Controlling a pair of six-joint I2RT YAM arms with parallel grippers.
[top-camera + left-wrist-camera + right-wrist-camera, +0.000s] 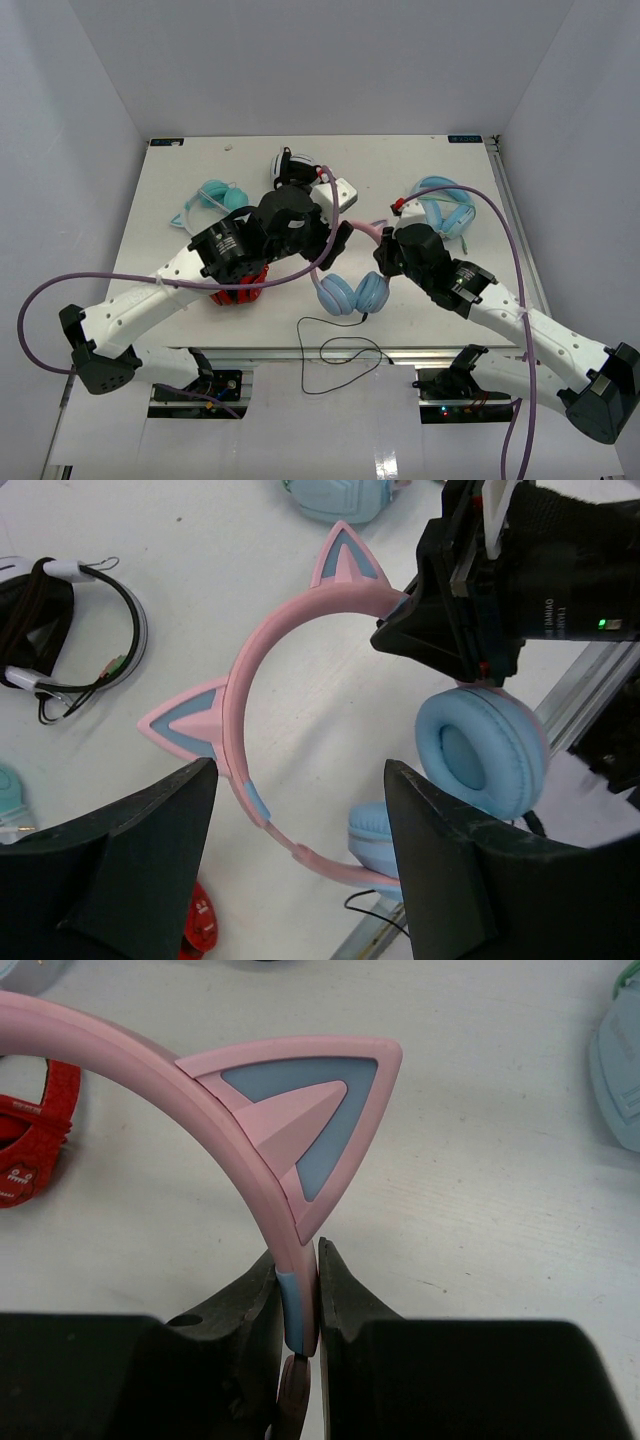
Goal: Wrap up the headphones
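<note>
1. Your white table [170, 170] sits boxed in by plain white walls [70, 90].
2. Your right gripper [298, 1270] pinches the headphones [300, 1130] by the pink band, mid-table.
3. Your left gripper [300, 780] hangs wide open above them, holding nothing.

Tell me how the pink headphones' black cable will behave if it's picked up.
The cable lies in loose loops, so it is probably floppy and would droop. It looks very thin, so likely light and hard to pinch. It joins the headphones, so pulling may tug them.

Bright, even light; soft shadows; sharp.
</note>
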